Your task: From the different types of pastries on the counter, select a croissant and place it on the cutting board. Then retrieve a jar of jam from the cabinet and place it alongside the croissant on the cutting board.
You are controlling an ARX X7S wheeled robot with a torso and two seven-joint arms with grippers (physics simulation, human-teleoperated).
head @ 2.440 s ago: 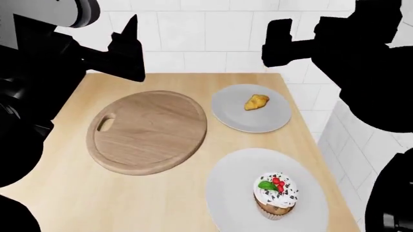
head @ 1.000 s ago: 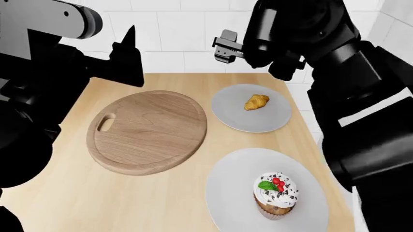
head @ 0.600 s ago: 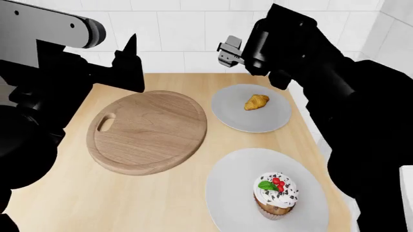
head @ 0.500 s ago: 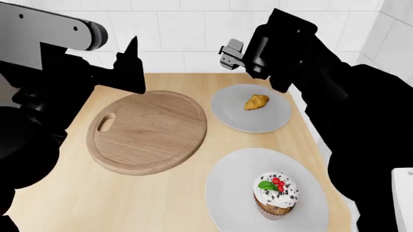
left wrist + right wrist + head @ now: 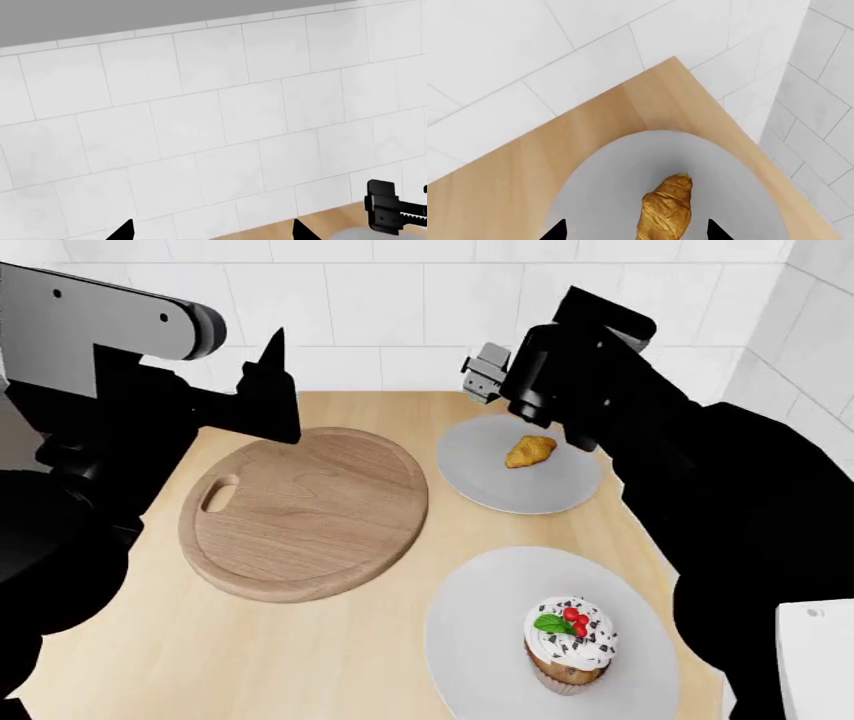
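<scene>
While the croissant (image 5: pixel 530 451) sits on a plate (image 5: pixel 481 480) near the counter's (image 5: pixel 334 650) back right corner, the right gripper (image 5: pixel 635 231) hovers above, fingers spread; left gripper (image 5: pixel 212 231) spread too.

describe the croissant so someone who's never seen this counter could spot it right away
On the light beige wood-grain countertop, right of the round brown wooden cutting board, sit two round light-grey plates. The small golden-brown crescent croissant lies on the farther, smaller plate, near the tiled wall. Unlike the white-frosted cupcake with red berries on the nearer plate, it is plain and flat.
</scene>
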